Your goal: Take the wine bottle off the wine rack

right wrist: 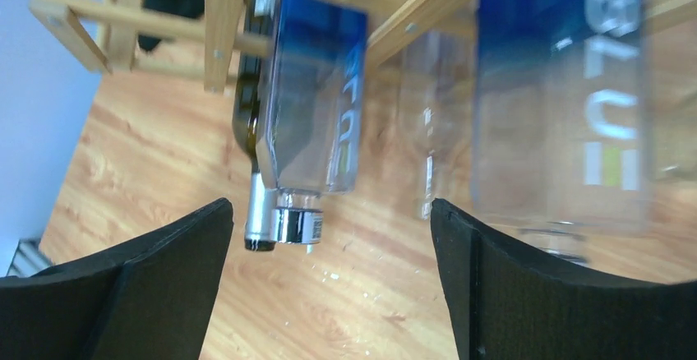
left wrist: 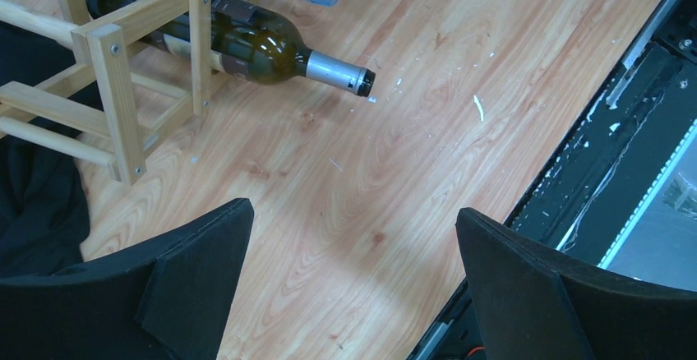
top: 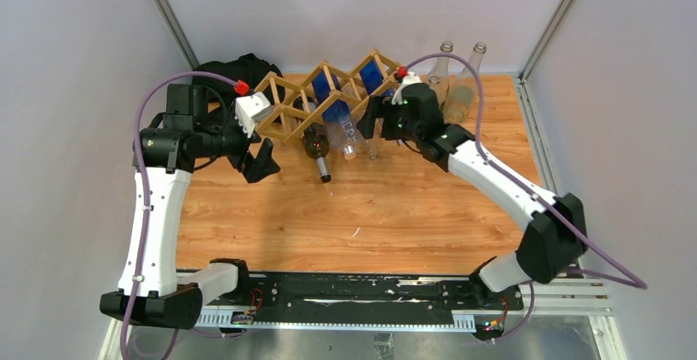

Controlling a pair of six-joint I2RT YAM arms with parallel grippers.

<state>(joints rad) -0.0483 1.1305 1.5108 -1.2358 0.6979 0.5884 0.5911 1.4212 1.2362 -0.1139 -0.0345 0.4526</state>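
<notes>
The light-wood lattice wine rack point(top: 316, 97) stands at the back of the table. A dark green wine bottle point(top: 317, 150) lies in a lower cell, its neck pointing toward me and its mouth close to the table; it also shows in the left wrist view point(left wrist: 255, 43). A clear bottle with a blue label point(top: 341, 123) lies beside it, and another point(right wrist: 567, 89) lies to its right. My left gripper point(top: 259, 161) is open and empty over bare wood point(left wrist: 353, 212), left of the dark bottle. My right gripper point(top: 371, 120) is open and empty point(right wrist: 329, 208), just in front of the clear bottles' caps.
Two empty clear bottles point(top: 460, 72) stand at the back right behind my right arm. A black cloth point(top: 238, 68) lies behind the rack's left end. A black rail point(top: 353, 298) runs along the near edge. Grey walls close in both sides and the back.
</notes>
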